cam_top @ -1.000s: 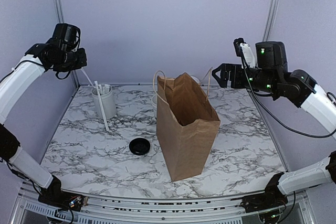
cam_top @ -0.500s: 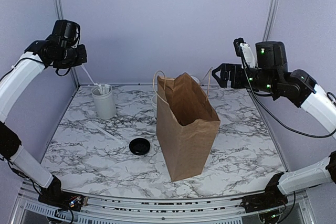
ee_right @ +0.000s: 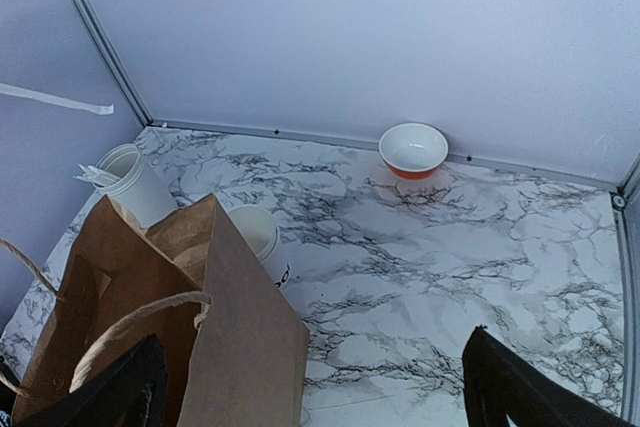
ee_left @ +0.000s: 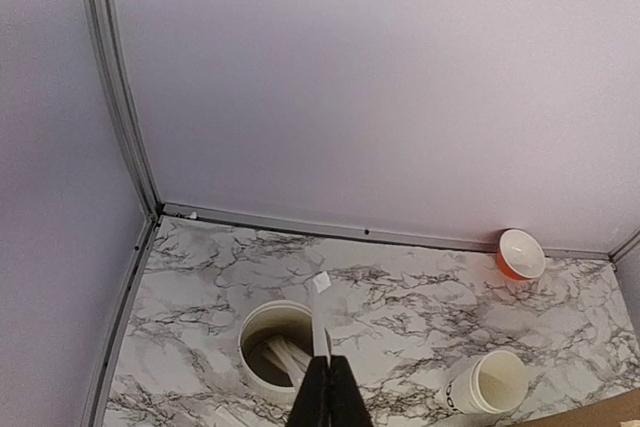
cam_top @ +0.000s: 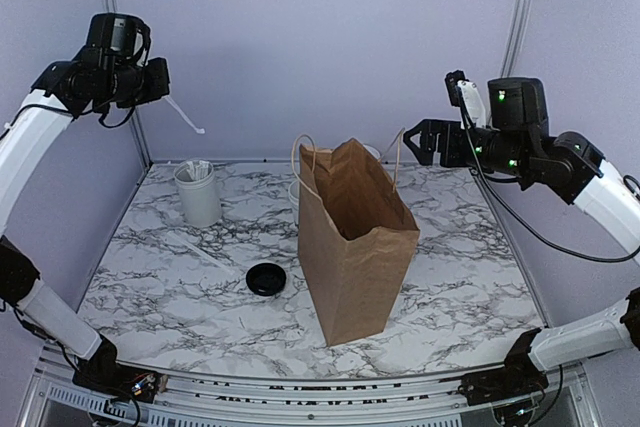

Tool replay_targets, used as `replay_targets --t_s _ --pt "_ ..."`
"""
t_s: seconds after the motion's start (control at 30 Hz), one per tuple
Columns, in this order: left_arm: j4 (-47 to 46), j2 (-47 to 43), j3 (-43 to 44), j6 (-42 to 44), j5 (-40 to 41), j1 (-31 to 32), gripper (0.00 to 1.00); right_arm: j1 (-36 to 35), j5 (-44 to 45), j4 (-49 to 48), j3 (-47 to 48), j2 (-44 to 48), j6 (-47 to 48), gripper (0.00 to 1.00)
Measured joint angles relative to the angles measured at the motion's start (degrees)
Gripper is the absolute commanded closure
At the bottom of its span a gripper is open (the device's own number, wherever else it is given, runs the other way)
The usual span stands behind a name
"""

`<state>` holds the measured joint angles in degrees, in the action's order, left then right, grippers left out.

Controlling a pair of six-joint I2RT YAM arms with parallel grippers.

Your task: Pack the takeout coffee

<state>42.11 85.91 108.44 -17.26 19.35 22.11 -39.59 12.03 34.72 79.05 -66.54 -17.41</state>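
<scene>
No white cup with a black lid shows in any view; the takeout coffee cup stands without its lid behind the bag. A tall open brown paper bag (cam_top: 352, 237) stands mid-table, also in the right wrist view (ee_right: 200, 327). My left gripper (cam_top: 158, 83) is high above the back left corner, shut (ee_left: 330, 372) on a white wrapped straw (cam_top: 186, 117), which pokes out over a white holder cup of straws (ee_left: 272, 342). My right gripper (cam_top: 424, 141) is open and empty (ee_right: 315, 387), high behind the bag's right side.
A loose black lid (cam_top: 266, 279) lies left of the bag. The straw holder cup (cam_top: 198, 194) stands back left, one straw (cam_top: 195, 245) lying in front of it. A lidless white cup with black lettering (ee_right: 257, 237) sits behind the bag. An orange bowl (ee_right: 413, 150) is at the back wall.
My left gripper has risen and swung up with the straw, whose tip was at the holder cup's mouth a second ago. One straw now lies on the table. The right arm has not moved.
</scene>
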Motion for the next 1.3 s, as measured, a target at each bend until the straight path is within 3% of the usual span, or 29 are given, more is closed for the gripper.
replay_targets --t_s 0.63,1.03,1.3 --pt "-0.50 -2.45 8.48 3.87 -24.04 9.14 1.00 0.00 1.14 -0.02 0.00 0.02 0.02 0.00" --pt "-0.52 -2.64 9.97 10.25 -26.34 20.87 1.00 0.00 2.32 -0.02 0.00 0.13 0.02 0.01" --pt "-0.50 -2.64 10.01 12.94 -26.45 23.80 1.00 0.00 2.67 -0.02 0.00 0.17 0.00 0.01"
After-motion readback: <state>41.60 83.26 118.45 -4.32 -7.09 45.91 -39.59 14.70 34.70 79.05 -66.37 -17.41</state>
